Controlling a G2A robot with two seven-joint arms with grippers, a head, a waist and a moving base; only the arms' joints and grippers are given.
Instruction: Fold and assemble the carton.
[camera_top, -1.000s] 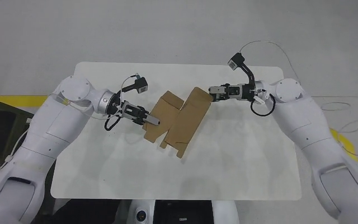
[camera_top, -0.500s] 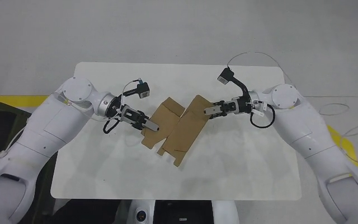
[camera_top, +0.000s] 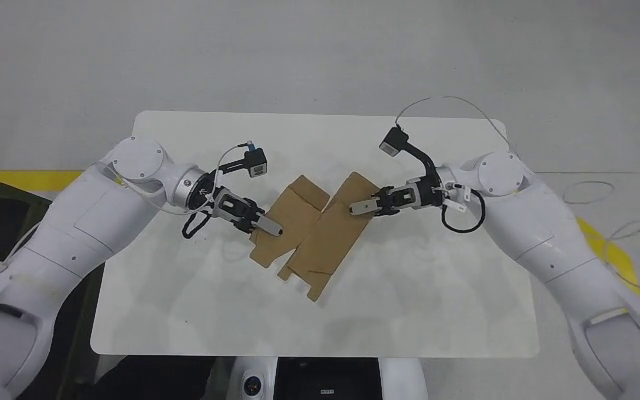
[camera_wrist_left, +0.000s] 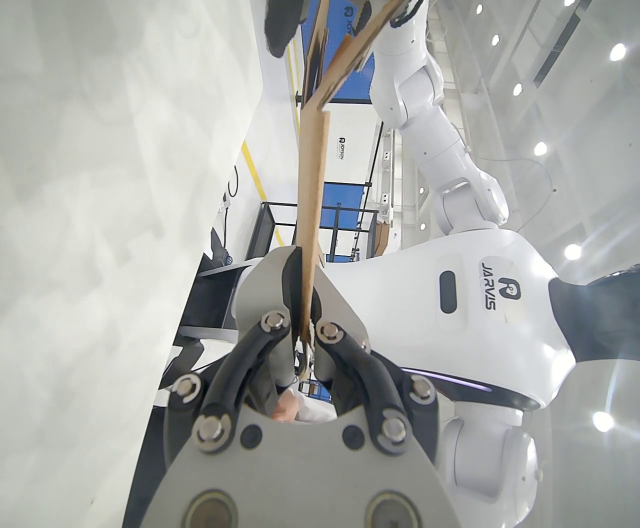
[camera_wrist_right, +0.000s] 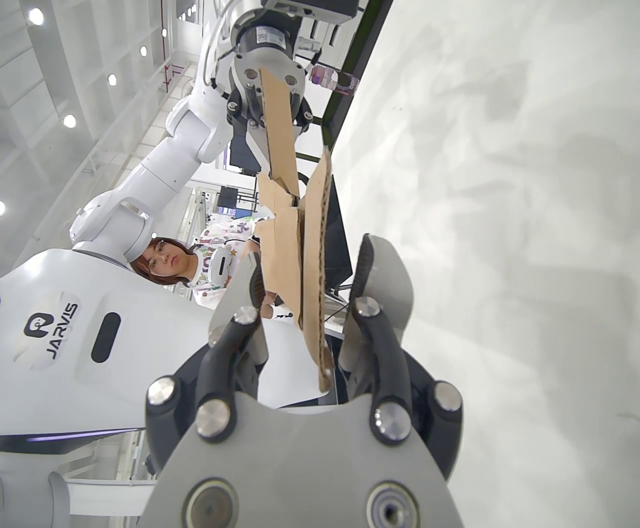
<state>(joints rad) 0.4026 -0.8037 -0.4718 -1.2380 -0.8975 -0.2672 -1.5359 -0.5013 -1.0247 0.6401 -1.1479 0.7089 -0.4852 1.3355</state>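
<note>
A flat brown corrugated cardboard carton (camera_top: 318, 235) lies spread out over the middle of the white desk (camera_top: 420, 300), stretched between the two arms. It is not yet a box: its panels and notched flaps lie open in one sheet, and it encloses no space.

The left gripper (camera_top: 268, 227) is at the carton's left edge. In the left wrist view this gripper (camera_wrist_left: 301, 280) is closed tight on the cardboard (camera_wrist_left: 312, 190), which runs away from it edge-on, clear of the desk surface beside it.

The right gripper (camera_top: 357, 209) sits over the carton's right-hand panel. In the right wrist view its two fingers (camera_wrist_right: 380, 280) stand well apart, and the carton's edge (camera_wrist_right: 300, 250) lies in the gap between them without being pinched, so the right gripper (camera_wrist_right: 312, 260) has hold of nothing. Farther off in that view, the left gripper (camera_wrist_right: 267, 107) clamps the sheet's far end
</note>
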